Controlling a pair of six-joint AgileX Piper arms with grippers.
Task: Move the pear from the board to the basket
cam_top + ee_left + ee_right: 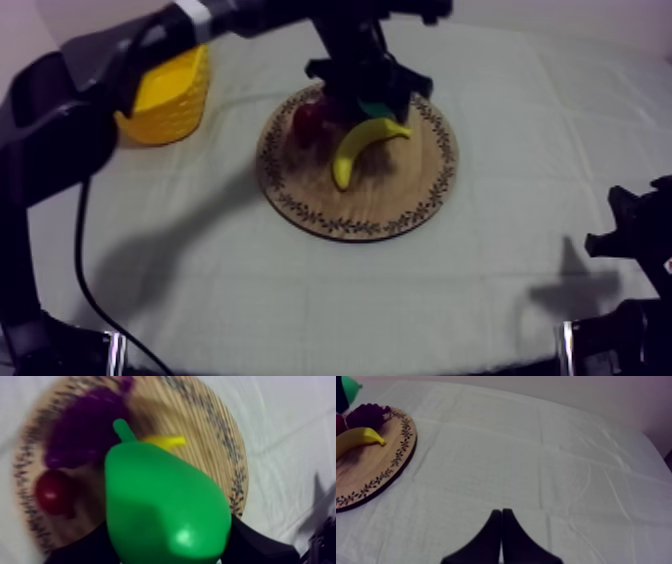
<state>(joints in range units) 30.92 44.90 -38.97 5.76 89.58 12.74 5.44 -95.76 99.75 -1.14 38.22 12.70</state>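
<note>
The tabletop (300, 290) carries the wooden board (400, 210), with the yellow basket (170, 95) near it but apart. My left pincer (362, 92) pinches the pear (165, 506) over the board, above the banana (360, 145), grapes (85, 426) and small red fruit (52, 493). My right pincer (501, 536) is pressed together over the tabletop.

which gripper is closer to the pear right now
Left. The left gripper is shut on the pear, holding it above the wooden board. The right gripper lies shut over bare cloth, off to the board's side, far from the pear.
</note>
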